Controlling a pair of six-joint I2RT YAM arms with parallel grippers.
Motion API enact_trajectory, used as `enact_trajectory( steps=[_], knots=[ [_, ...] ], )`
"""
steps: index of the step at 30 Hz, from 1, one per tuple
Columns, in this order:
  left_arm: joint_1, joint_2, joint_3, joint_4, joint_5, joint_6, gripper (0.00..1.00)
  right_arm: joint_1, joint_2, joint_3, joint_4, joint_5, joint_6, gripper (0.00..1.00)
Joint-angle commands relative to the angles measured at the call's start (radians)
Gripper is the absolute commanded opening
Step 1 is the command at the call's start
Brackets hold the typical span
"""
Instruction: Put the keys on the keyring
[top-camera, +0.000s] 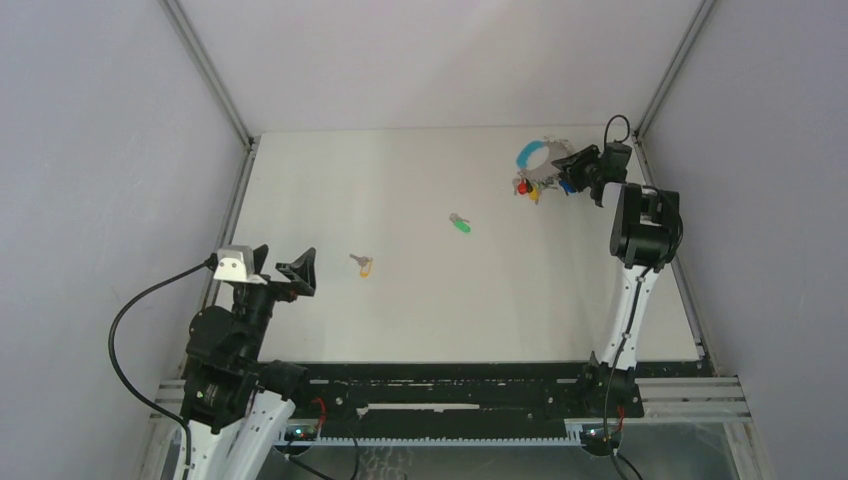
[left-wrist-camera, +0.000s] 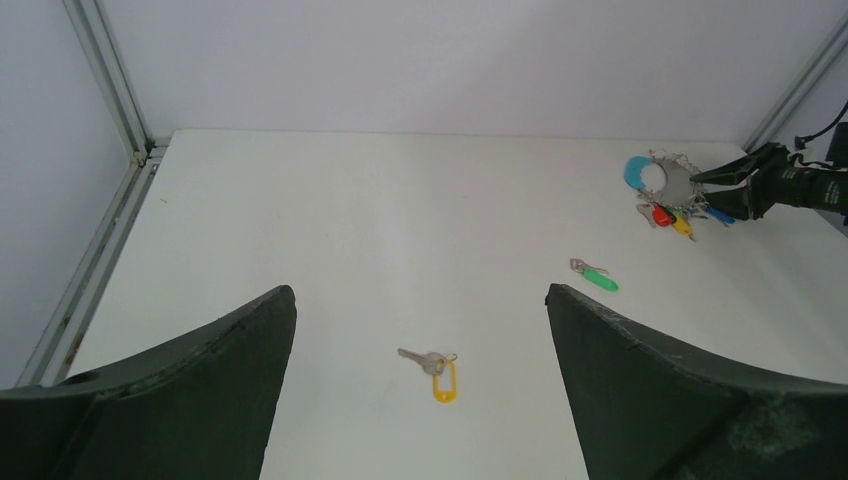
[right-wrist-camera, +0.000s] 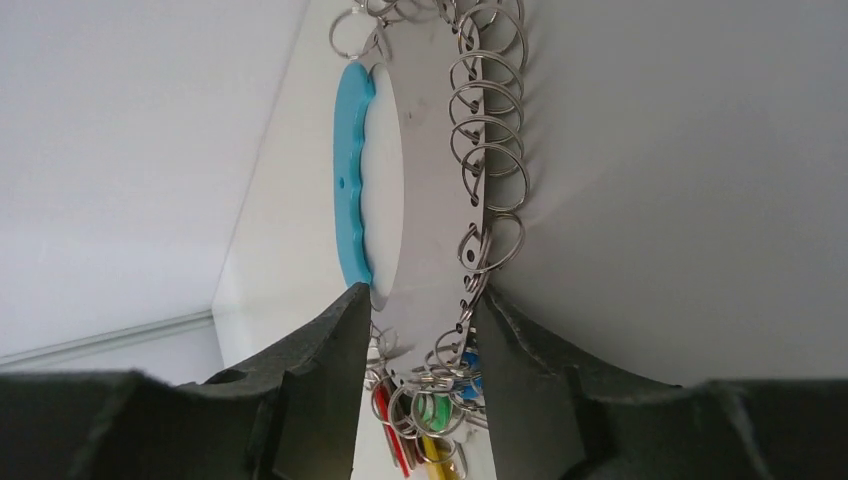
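Note:
The yellow-headed key lies on the white table ahead of my left gripper, which is open, empty and held above the table. In the left wrist view that key lies between and beyond the fingers of my left gripper. The green-headed key lies further right, also in the left wrist view. The keyring, a blue band with a grey plate and several wire rings, is at the far right. My right gripper is closing on its grey plate, fingers either side of it.
Red, yellow, green and blue tagged keys dangle from the keyring's near end. The enclosure's back wall and right frame post stand close behind the keyring. The left frame rail runs along the table's left edge.

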Motion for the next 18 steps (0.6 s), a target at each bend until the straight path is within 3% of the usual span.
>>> enact_trajectory(
  steps=[1, 9, 12, 18],
  knots=[
    [0.002, 0.001, -0.003, 0.023, 0.004, 0.021, 1.0, 0.04, 0.03, 0.019, -0.038, 0.009, 0.035, 0.41],
    [0.003, -0.008, -0.006, 0.023, 0.012, 0.02, 1.0, 0.043, 0.019, 0.0, 0.004, -0.023, 0.047, 0.16],
    [0.002, -0.013, -0.006, 0.024, 0.021, 0.019, 1.0, 0.037, -0.034, -0.07, 0.054, -0.036, 0.057, 0.02],
    [0.002, -0.03, -0.009, 0.033, 0.074, 0.014, 1.0, 0.029, -0.163, -0.226, 0.06, -0.066, 0.028, 0.0]
  ],
)
